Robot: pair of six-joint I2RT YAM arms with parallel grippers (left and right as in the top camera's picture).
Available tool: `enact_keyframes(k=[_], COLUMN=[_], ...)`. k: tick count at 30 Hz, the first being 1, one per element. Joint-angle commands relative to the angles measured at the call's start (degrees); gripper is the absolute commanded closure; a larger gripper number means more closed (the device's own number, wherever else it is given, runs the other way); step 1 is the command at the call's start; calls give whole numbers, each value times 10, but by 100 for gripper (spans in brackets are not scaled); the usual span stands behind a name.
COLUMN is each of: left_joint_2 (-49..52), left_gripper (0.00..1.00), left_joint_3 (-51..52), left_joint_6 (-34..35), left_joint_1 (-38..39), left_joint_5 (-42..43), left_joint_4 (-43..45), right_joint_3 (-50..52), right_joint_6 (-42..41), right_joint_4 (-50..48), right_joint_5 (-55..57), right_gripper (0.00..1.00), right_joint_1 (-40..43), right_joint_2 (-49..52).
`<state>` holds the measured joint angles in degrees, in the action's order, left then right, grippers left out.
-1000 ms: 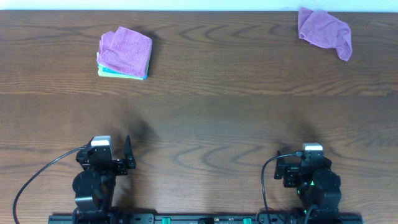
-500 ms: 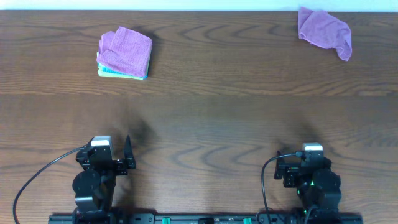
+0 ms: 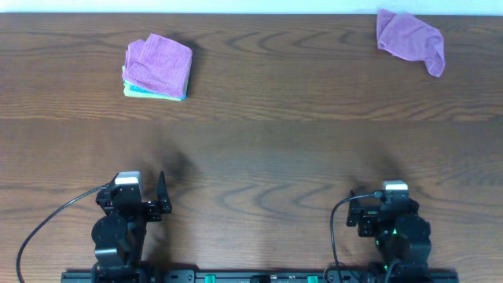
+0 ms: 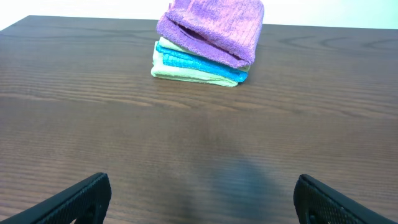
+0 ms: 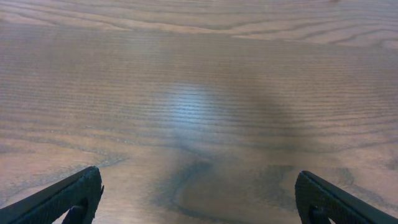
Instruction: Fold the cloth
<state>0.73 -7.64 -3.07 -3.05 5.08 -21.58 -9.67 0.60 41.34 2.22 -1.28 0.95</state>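
Observation:
A crumpled purple cloth (image 3: 409,38) lies unfolded at the table's far right corner. A stack of folded cloths (image 3: 157,67), purple on top of blue and pale green, sits at the far left; it also shows in the left wrist view (image 4: 208,38). My left gripper (image 3: 140,206) is open and empty near the front edge, left side; its fingertips frame bare wood in the left wrist view (image 4: 199,199). My right gripper (image 3: 385,211) is open and empty at the front right, over bare wood in the right wrist view (image 5: 198,199).
The dark wooden table (image 3: 267,141) fills the view. Its far edge meets a white wall. Black cables run from both grippers at the front edge.

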Motion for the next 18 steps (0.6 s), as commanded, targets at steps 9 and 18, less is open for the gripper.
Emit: enact_keyframes(k=[9,18], left_joint_2=[-5,-5], left_gripper=[5,5], left_joint_3=[11,11], left_joint_6=[-8,-8], left_joint_1=[1,1], left_joint_5=[-12,-12], left_joint_4=[-7,-7], right_joint_3=[5,-19], right_joint_6=[7,-56], right_joint_4=[2,-33], right_joint_5=[7,24], right_gripper=[1,1], right_joint_1=[5,16], right_joint_2=[-6,29])
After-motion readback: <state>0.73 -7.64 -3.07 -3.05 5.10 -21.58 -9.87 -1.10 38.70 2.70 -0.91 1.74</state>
